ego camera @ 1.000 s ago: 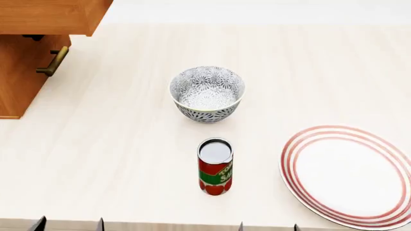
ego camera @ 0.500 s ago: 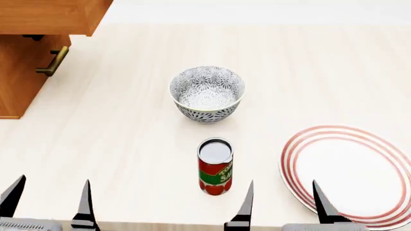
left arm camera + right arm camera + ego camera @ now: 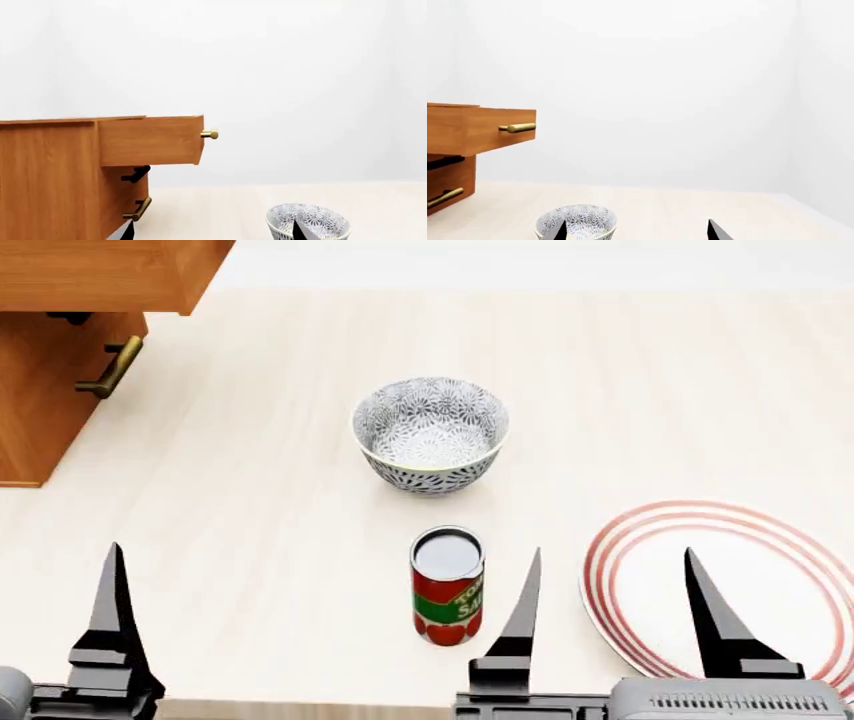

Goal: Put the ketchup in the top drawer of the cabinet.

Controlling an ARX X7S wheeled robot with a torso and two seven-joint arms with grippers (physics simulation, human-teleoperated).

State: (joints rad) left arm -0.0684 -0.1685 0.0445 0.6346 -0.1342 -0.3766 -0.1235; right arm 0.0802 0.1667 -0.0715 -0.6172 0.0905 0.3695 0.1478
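Right gripper (image 3: 607,580): fingers spread wide, holding nothing, low at the near table edge. Inner finger (image 3: 521,615) just beside the can (image 3: 447,585), which sits a little to the left of the open gap, not inside it. Outer finger over the rim of the striped plate (image 3: 727,600). Judged: set wide for a side grab on the can, but needs a small shift left before closing.

Left gripper (image 3: 114,615): only one finger clearly in head view, other cut off at frame edge. Left wrist view shows two tips well apart, so reads as open, empty. Well left of the can, nothing near it. Judged: parked, or staged toward the cabinet side.

Can upright on the table (image 3: 267,540), silver top up, untouched by either hand.

Ahead of the can: patterned bowl (image 3: 430,435), apart from it, between the hands and the far side of the table. Not blocking the grab itself; could sit in the carry path if moving straight forward.

Far left and ahead: cabinet (image 3: 47,180), top drawer (image 3: 150,140) already pulled out, brass handle (image 3: 209,134) at its front. Lower drawer handle (image 3: 137,210) beneath, shut. Drawer interior not visible from any view, so free space inside unknown.

Judged stage: approach, grasp not yet made. Risk: inner finger tipping the can on the sideways move; plate rim under the outer finger.
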